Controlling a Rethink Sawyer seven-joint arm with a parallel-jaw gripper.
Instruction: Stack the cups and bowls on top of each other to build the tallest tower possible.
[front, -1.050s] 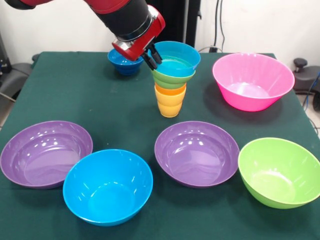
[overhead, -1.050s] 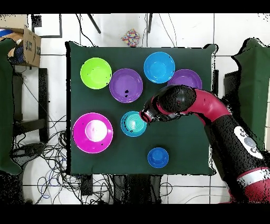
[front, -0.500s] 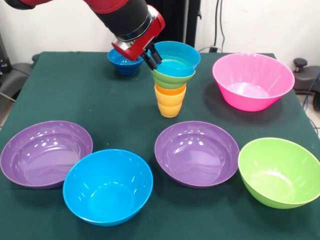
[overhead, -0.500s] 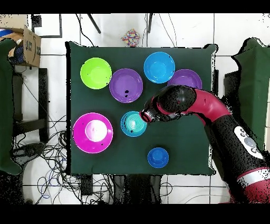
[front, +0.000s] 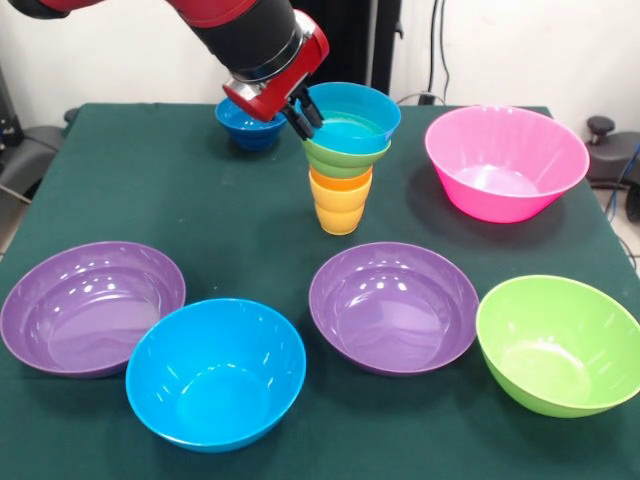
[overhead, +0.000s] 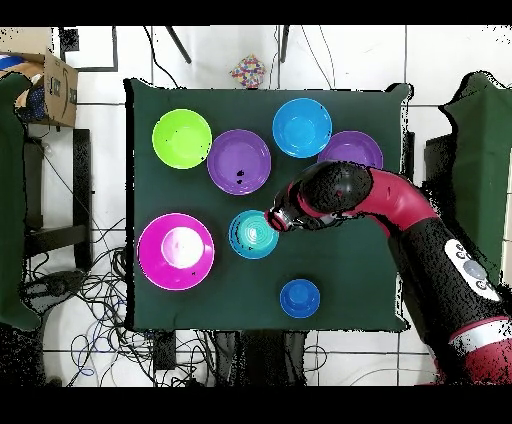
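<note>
Up front, your gripper (front: 306, 113) sits at the rim of the light blue bowl (front: 352, 112) topping the tower (front: 343, 165); fingers look narrow, pinching that rim, I'd guess. From overhead, the dark blue bowl (overhead: 300, 298) sits apart near the table (overhead: 350, 270) edge. You're picking up the light blue bowl; lift it next.

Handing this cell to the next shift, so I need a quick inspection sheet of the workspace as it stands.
Surface: green table cloth, flat.
Job's things: tower of two cups, small green bowl, light blue bowl on top; dark blue bowl behind; pink bowl, two purple bowls, blue bowl and green bowl loose.
Clutter: nothing seen.
Grippers: gripper at the top bowl's rim; grip unclear.
Cables: tangled on floor.
Surroundings: cardboard box beside table.
</note>
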